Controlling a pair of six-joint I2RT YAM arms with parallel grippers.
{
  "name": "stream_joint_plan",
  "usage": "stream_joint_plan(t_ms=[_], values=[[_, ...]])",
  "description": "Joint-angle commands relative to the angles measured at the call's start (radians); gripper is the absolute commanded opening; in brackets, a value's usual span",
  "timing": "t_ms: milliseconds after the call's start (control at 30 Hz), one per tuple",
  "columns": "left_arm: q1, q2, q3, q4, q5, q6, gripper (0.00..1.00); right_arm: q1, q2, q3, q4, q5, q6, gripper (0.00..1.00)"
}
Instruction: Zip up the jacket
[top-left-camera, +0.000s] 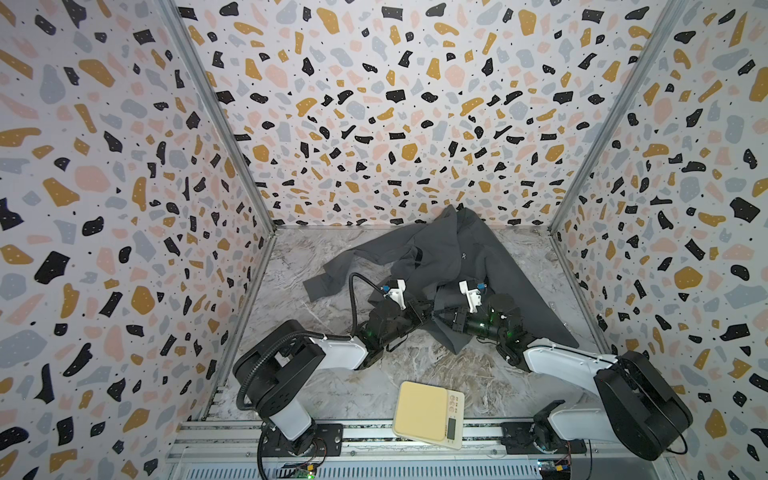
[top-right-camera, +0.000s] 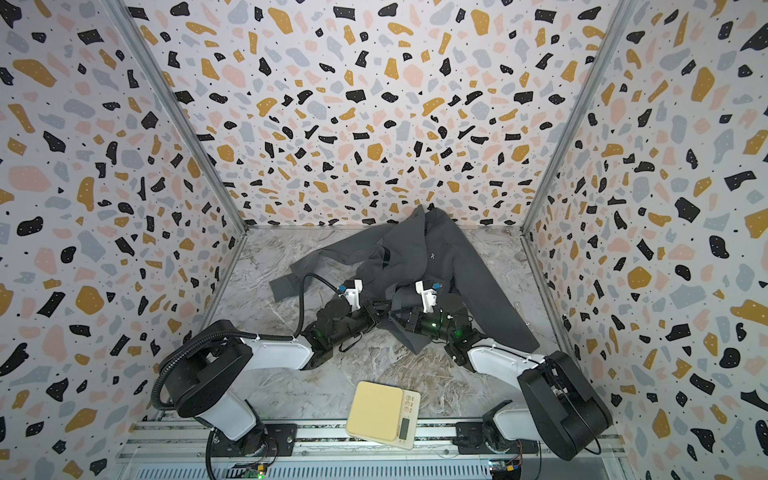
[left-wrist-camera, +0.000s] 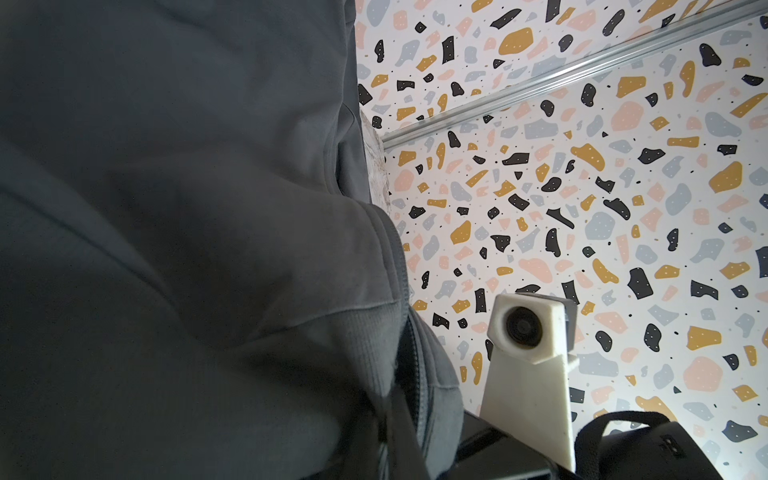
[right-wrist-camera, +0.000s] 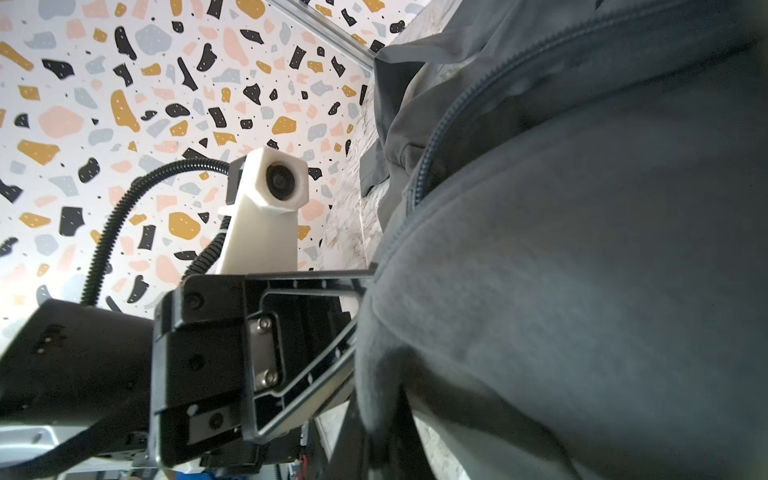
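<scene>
The jacket (top-left-camera: 478, 249), its small white chest logo (top-left-camera: 462, 257) too tiny to read, lies crumpled beyond the scale (top-left-camera: 419, 409), the left gripper (top-left-camera: 424, 309) and right gripper (top-left-camera: 439, 315) both clenched on its fabric.

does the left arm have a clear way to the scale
Likely yes: bare table lies between the left claw and the scale, but that claw is shut on the jacket and must let go first.

Crumpled dark charcoal-grey jacket (top-left-camera: 486, 266)
</scene>
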Motion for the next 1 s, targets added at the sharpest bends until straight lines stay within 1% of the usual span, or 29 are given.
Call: stream_joint_plan(t_ms=[0, 67, 133, 333, 467, 533, 700, 833, 967], values=[[-0.01, -0.068, -0.012, 0.02, -0.016, 0.058, 0.0, -0.017, -0.066, 0.021, -0.008, -0.023, -0.047, 0.0], [-0.01, -0.085, -0.021, 0.045, -0.012, 0.068, 0.0, -0.03, -0.096, -0.004, 0.018, -0.019, -0.06, 0.0], [-0.01, -0.088, -0.035, 0.11, 0.008, 0.054, 0.0, -0.041, -0.122, -0.038, 0.072, -0.009, -0.068, 0.0], [-0.01, -0.036, -0.095, 0.389, 0.03, -0.057, 0.0, -0.062, -0.134, -0.1, 0.238, -0.029, -0.049, 0.0], [-0.01, -0.008, -0.126, 0.52, 0.018, -0.105, 0.0, -0.068, -0.143, -0.125, 0.3, -0.05, -0.048, 0.0], [-0.011, -0.005, -0.125, 0.527, 0.018, -0.104, 0.0, -0.069, -0.15, -0.132, 0.312, -0.062, -0.066, 0.0], [-0.013, -0.026, -0.119, 0.477, 0.022, -0.064, 0.0, -0.073, -0.165, -0.151, 0.345, -0.059, -0.077, 0.0], [-0.012, -0.038, -0.111, 0.437, 0.019, -0.041, 0.0, -0.073, -0.136, -0.148, 0.39, -0.108, -0.074, 0.0], [-0.014, -0.013, -0.113, 0.491, 0.033, -0.056, 0.0, -0.074, -0.101, -0.141, 0.421, -0.141, -0.058, 0.0]])
